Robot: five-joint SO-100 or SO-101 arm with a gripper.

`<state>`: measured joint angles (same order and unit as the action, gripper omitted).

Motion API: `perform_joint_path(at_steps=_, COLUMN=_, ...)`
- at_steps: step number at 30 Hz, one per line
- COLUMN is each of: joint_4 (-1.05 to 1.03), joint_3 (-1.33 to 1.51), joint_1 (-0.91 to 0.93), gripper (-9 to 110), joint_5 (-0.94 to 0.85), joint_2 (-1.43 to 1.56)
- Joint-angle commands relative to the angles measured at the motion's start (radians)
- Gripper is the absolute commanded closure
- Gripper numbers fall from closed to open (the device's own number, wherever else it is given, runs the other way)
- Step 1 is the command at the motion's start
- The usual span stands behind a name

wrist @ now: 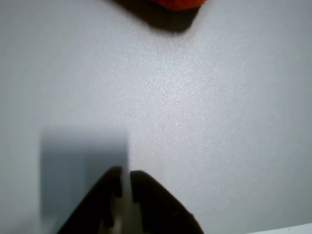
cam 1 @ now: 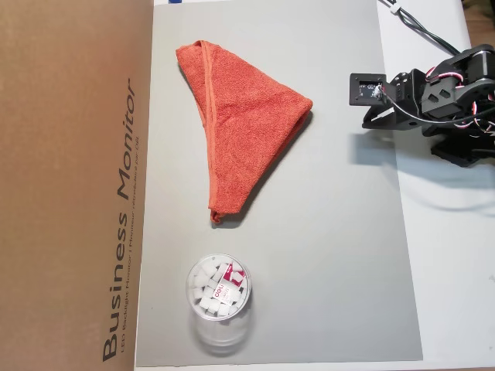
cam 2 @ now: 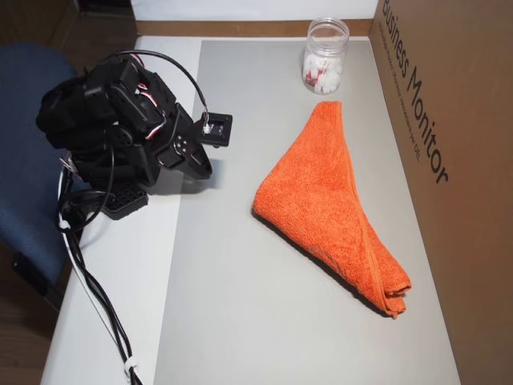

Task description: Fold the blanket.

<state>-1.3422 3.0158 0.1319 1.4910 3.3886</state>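
The blanket is an orange-red terry towel lying folded into a long triangle on the grey mat. It also shows in another overhead view, with its hemmed edges stacked along one side. My gripper hovers low over bare mat, its dark fingertips together with only a thin slit between them and nothing held. Only one corner of the blanket peeks in at the top of the wrist view. The arm is drawn back at the mat's edge, with the gripper a short way off the blanket's pointed corner.
A clear plastic jar of small white pieces stands on the mat beyond the blanket's narrow end. A brown cardboard box lines the far side of the mat. Cables trail from the arm's base, and a blue chair sits behind it.
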Motion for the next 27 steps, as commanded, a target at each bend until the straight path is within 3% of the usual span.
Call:
perform_joint_path(at_steps=1, joint_4=0.006, joint_3=0.009, joint_1=-0.006, gripper=102, joint_5=0.006, joint_2=0.006)
perform_joint_path(at_steps=27, joint_4=0.017, joint_3=0.118, joint_1=-0.083, gripper=102, joint_5=0.008, joint_2=0.006)
